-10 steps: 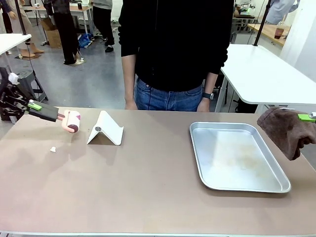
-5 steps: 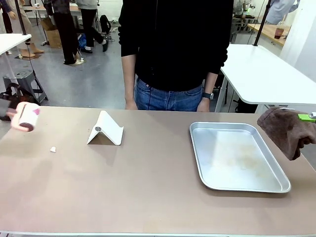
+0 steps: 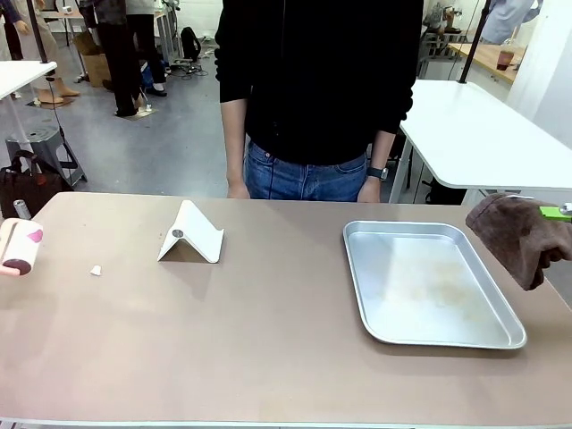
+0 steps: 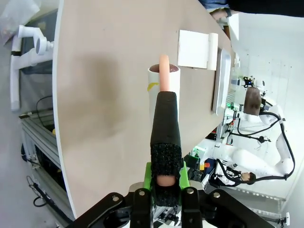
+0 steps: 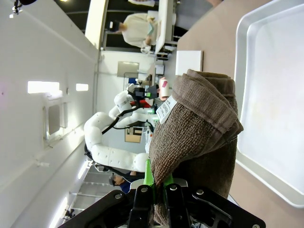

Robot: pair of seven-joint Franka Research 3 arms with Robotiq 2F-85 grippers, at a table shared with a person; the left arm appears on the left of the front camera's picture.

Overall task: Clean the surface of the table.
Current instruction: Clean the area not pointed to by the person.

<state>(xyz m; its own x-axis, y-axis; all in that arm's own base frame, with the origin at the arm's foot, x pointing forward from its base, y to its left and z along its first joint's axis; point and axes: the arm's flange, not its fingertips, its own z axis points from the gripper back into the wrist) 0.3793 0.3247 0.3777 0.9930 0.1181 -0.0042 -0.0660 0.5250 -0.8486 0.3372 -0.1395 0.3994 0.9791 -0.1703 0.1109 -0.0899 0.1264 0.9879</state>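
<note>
Our left gripper (image 4: 165, 180) is clamped on the pink-handled white lint roller (image 4: 161, 90), with the wide beige-brown table (image 4: 104, 109) just beyond its fingertips. Our right gripper (image 5: 159, 185) pinches the folded brown terry cloth (image 5: 199, 123). We judge that so shallow a pinch may let the cloth slip once it is dragged.

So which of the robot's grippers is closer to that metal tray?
The right. The right gripper, holding a brown cloth, hangs just right of the tray; the left gripper, clamping a lint roller, is at the left end of the table.
</note>
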